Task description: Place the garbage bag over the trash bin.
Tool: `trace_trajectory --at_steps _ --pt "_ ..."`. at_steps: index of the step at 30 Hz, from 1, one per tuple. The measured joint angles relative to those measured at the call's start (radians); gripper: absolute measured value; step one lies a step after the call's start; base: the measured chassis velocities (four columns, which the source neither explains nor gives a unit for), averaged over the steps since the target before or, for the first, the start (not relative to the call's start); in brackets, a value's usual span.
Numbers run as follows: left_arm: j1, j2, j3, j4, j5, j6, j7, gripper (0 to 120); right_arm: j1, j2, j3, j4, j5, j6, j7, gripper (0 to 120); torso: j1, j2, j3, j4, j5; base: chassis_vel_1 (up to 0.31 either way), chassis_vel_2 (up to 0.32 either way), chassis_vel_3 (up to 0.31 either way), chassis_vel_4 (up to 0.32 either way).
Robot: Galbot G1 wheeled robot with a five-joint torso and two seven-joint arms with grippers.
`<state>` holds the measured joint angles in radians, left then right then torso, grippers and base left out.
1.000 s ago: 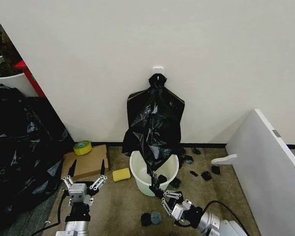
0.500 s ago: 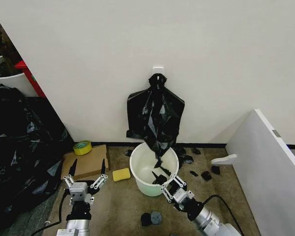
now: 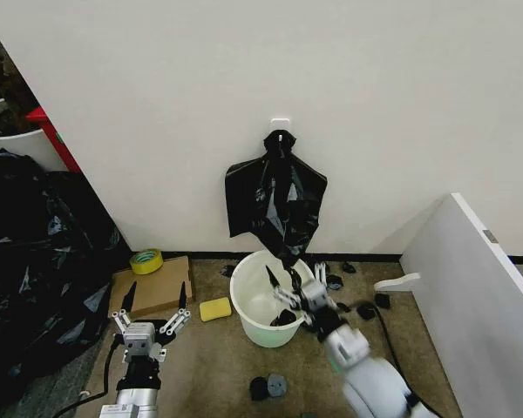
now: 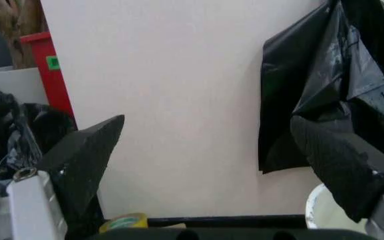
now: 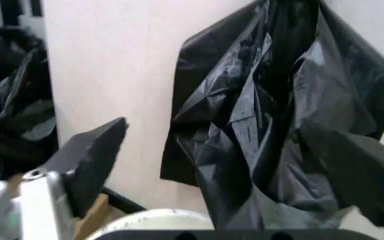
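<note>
The right pincer [image 3: 291, 280] hangs open above the trash bin [image 3: 253, 324], just under the garbage bag [image 3: 277, 202]; it should pinch the hem squarely. The left pincer [image 3: 152, 300] waits open.

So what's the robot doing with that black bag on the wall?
The garbage bag hangs from a hook on the wall, its tip dangling above the white trash bin on the floor. The right gripper is open, raised over the bin right below the bag's tip. The left gripper is open too, waiting over the cardboard. The bag isn't on the bin yet.
</note>
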<state>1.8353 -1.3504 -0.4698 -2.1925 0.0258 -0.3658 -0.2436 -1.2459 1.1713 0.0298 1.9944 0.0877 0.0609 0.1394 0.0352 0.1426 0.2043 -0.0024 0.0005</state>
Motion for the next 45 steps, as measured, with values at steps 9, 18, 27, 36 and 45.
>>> trace_trajectory --at_steps 9,18,27,36,45 --pt "-0.008 0.000 0.001 0.009 -0.005 0.000 0.000 97 0.090 0.048 -0.034 -0.082 -0.007 -0.078 0.101 88 0.000 0.000 0.000 -0.0003 -0.0002 0.000 0.000 0.000 0.000" --pt "-0.012 0.006 0.000 0.009 -0.021 -0.002 -0.001 97 0.153 0.066 -0.046 -0.163 -0.026 -0.114 0.200 61 0.000 0.000 0.000 -0.0003 0.0000 0.000 0.000 0.000 0.000" --pt "-0.017 0.008 -0.003 0.011 -0.033 -0.003 -0.001 97 0.173 0.069 -0.059 -0.188 -0.012 -0.122 0.242 31 0.000 0.000 0.000 -0.0002 0.0001 0.000 0.000 0.000 0.000" --pt "-0.029 0.022 -0.002 0.012 -0.038 0.001 -0.001 97 0.173 0.057 -0.043 -0.173 0.014 -0.121 0.253 0 0.000 0.000 0.000 -0.0002 0.0000 0.000 0.000 0.000 0.000" --pt "-0.088 0.106 0.021 -0.008 -0.153 0.051 0.025 97 0.105 0.012 0.002 -0.065 0.150 -0.031 0.160 0 0.000 0.000 0.000 -0.0002 0.0000 0.000 0.000 0.000 0.000"
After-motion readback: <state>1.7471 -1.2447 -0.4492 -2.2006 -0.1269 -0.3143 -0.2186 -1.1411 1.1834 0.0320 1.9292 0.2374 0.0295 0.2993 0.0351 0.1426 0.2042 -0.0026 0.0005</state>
